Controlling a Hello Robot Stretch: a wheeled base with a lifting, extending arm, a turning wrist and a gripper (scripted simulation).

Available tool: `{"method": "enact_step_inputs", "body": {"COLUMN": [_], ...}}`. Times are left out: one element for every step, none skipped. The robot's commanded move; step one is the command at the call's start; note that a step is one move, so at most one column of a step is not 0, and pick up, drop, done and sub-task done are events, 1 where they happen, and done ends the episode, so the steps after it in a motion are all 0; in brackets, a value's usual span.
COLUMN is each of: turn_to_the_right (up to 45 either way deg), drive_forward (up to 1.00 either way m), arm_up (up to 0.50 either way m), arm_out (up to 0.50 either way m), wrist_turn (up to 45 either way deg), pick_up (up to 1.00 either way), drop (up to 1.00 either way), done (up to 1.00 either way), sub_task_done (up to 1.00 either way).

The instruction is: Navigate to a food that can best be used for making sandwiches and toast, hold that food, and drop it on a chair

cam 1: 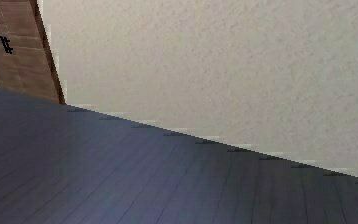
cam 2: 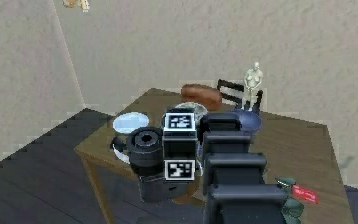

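Arm side view: spotted bread (cam 2: 199, 95) at table's (cam 2: 99, 142) far edge; judged it light, soft, crushable, best taken mid-loaf. Couldn't tell gripper's (cam 2: 137, 150) hold.

Brown wood grain on the door (cam 1: 22, 50), a black handle (cam 1: 5, 44) on it. The wall (cam 1: 217, 70) is speckled beige, and the floor (cam 1: 107, 170) shows dark blue-grey planks. Over to the table (cam 2: 297, 150): warm brown. A reddish-brown loaf (cam 2: 199, 94), a pale ivory statue (cam 2: 253, 85), a deep blue bowl (cam 2: 249, 121), a pale blue plate (cam 2: 127, 123). The arm (cam 2: 232, 175) is black, its two squares (cam 2: 178, 122) white with black marks.
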Motion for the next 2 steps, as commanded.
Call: {"method": "enact_step_inputs", "body": {"turn_to_the_right": [0.0, 0.0], "drive_forward": [0.0, 0.0], "arm_up": [0.0, 0.0], "arm_out": [0.06, 0.0], "wrist_turn": [0.0, 27.0], "pick_up": [0.0, 0.0], "drop": [0.0, 0.0], "done": [0.0, 0.0], "sub_task_done": [0.0, 0.0]}}
